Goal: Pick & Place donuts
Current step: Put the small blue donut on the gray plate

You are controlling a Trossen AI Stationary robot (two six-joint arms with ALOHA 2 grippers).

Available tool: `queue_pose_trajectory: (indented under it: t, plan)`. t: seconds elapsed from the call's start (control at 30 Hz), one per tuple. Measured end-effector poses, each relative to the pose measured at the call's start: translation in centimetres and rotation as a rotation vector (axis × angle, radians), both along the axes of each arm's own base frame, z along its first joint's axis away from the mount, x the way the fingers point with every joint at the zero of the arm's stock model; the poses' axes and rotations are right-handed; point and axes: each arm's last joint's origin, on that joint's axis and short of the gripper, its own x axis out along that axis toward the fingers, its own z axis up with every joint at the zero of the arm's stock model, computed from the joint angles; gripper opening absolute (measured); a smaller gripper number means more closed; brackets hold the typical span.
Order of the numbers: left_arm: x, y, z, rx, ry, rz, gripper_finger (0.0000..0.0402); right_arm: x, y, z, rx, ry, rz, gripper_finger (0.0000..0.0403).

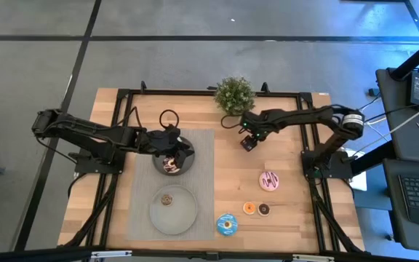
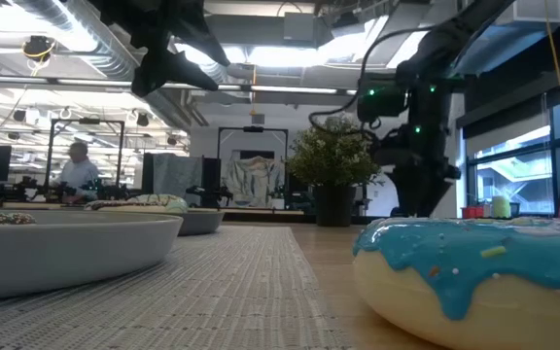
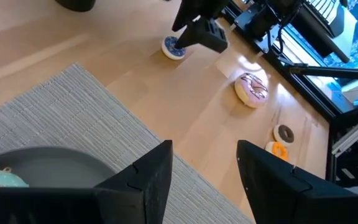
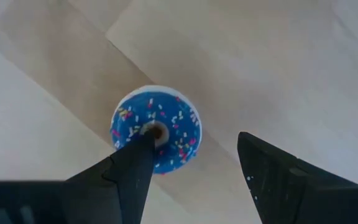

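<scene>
Overall, the wooden tabletop [image 1: 297, 153] carries a grey woven mat [image 1: 140, 185] with two round grey plates. On the far grey plate [image 1: 158, 164] lies a chocolate-white donut [image 1: 171, 165]; the left hand [image 1: 172, 149] hangs above it, fingers apart and empty. The near grey plate [image 1: 184, 215] holds one small dark brown donut [image 1: 166, 199]. The right hand [image 4: 194, 165] is spread open over a dark-blue sprinkled donut [image 4: 156, 128], near a potted green plant [image 1: 234, 94]. Bare wood bears a pink-striped donut [image 1: 269, 180], light-blue glazed donut [image 1: 226, 224], and mini orange [image 1: 249, 208] and mini brown [image 1: 264, 209] donuts.
</scene>
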Motion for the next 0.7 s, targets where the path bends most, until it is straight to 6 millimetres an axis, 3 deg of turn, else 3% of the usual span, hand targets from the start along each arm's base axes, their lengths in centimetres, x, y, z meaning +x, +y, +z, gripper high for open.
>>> queue_pose_trajectory:
  t: [0.13,0.27,0.57,0.7]
  plan:
    - [0.00,0.00,0.00,0.001,0.000,0.001,0.0174,0.32,-0.15,-0.59,-0.011,0.003,0.003,0.0230]
    - [0.00,0.01,0.00,0.001,0.000,0.002,0.0175,0.39,-0.17,-0.75,-0.009,0.004,0.002,0.0204]
    - [0.00,0.01,0.00,0.000,0.000,0.003,0.0175,0.40,-0.18,-0.74,-0.015,0.006,0.030,0.0083]
    - [0.00,-0.08,0.00,-0.078,-0.015,0.039,0.0173,0.52,0.14,-0.73,-0.019,0.008,0.062,0.0039]
